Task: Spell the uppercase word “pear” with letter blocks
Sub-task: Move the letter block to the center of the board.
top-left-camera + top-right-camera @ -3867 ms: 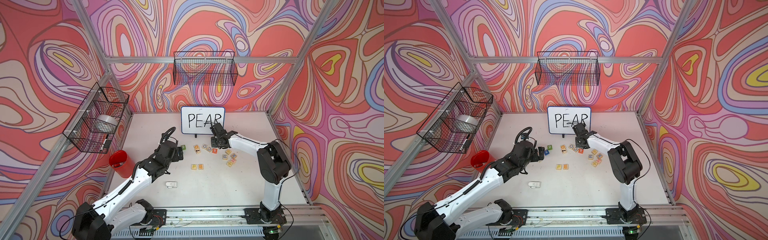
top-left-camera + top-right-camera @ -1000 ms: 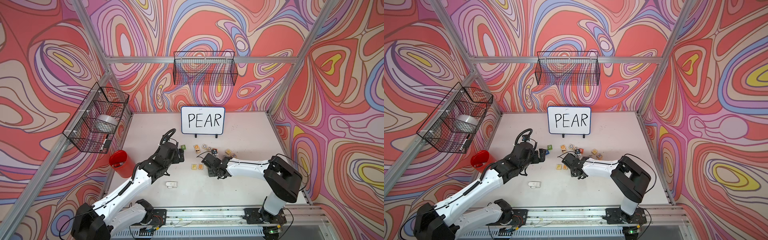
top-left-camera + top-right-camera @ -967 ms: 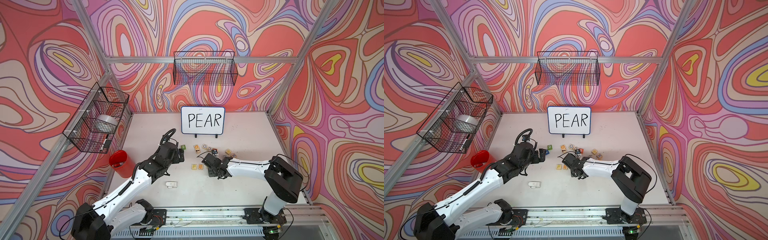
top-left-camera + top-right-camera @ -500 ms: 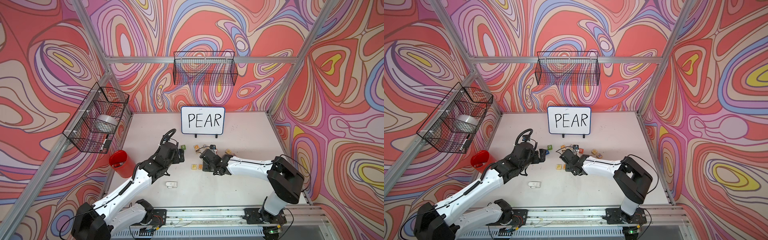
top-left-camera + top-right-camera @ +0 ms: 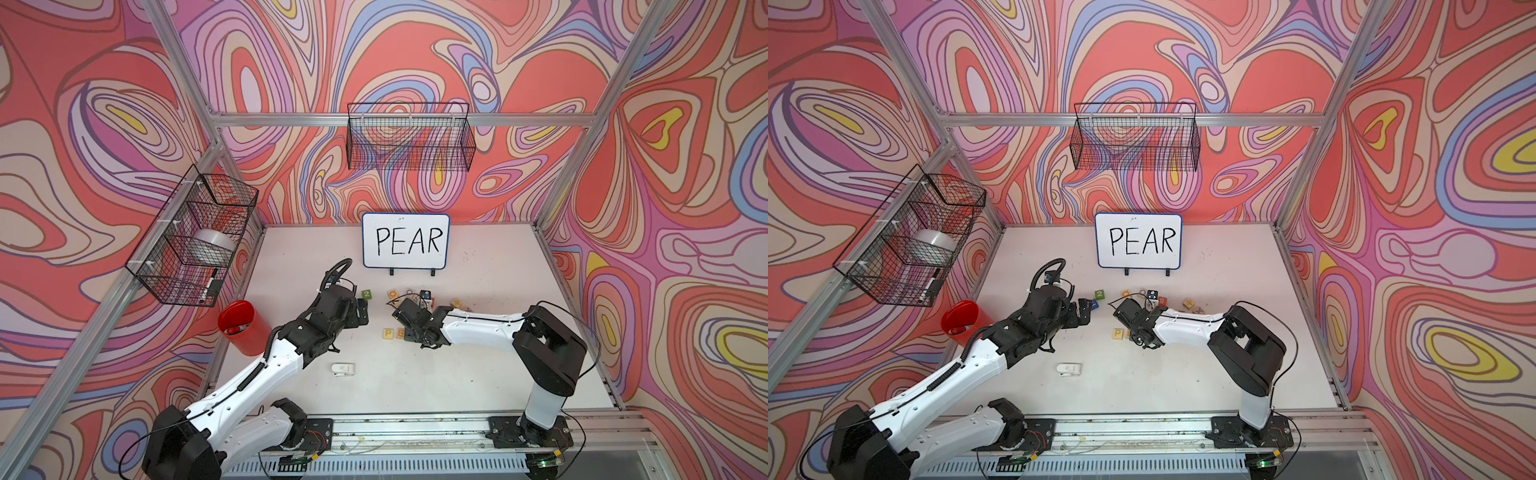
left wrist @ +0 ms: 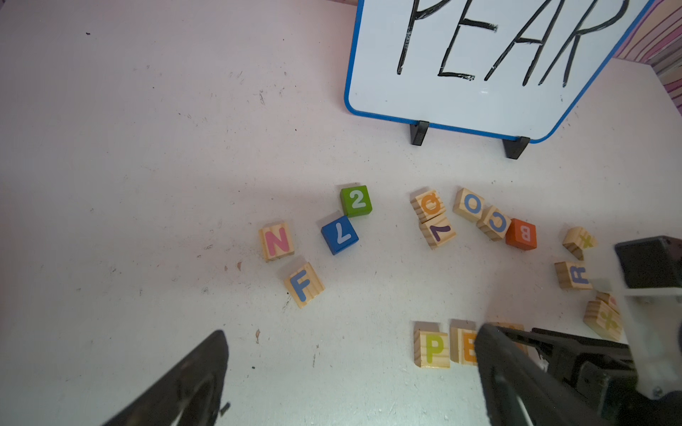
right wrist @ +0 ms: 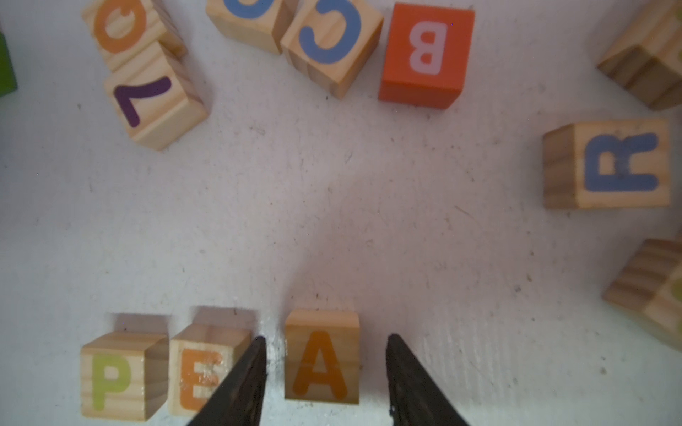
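Two claws: right claw (image 7: 325,338) open astride A block (image 7: 321,363), touching neither side; left claw (image 6: 352,330) open, empty.
Task blocks: P block (image 7: 110,372), E block (image 7: 201,369) and A block in a row; R block (image 7: 620,164) well apart, letter turned sideways.
Containers: side wire basket (image 5: 166,266) holds pale roll (image 5: 214,245) and marker (image 5: 210,286); red cup (image 5: 243,328) at table (image 5: 478,374) edge.
Writing: whiteboard (image 5: 405,241) reads PEAR; stray N block (image 6: 276,241), F block (image 6: 303,284), green 2 cube (image 6: 356,200), blue 7 cube (image 6: 339,235).

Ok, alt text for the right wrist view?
The open right gripper straddles the A block, gaps on both sides; it stands in a row after the P block and E block. The R block lies apart, letter turned sideways.
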